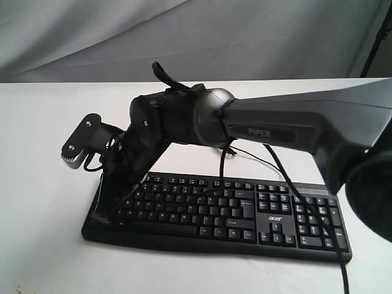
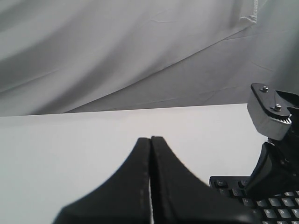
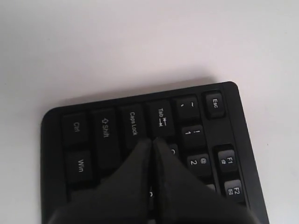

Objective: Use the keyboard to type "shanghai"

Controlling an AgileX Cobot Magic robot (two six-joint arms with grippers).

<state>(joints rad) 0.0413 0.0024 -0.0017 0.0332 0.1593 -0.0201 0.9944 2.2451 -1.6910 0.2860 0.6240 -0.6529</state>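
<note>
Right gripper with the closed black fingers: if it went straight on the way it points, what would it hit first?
The right gripper would probably meet the keyboard first, near the Caps Lock and Tab keys at its left end; the gap between them is unclear.

"PiPER" on arm [image 1: 267, 131]; "acer" on keyboard [image 1: 275, 218]

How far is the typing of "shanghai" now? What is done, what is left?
Done: cannot tell; no screen shows, so typed letters are unknown. In hand: the right gripper, shut, points at the keyboard, tip next to Tab; contact is hidden. The left gripper, shut, faces the table, off the keys. Left: cannot be counted from these pictures.
</note>
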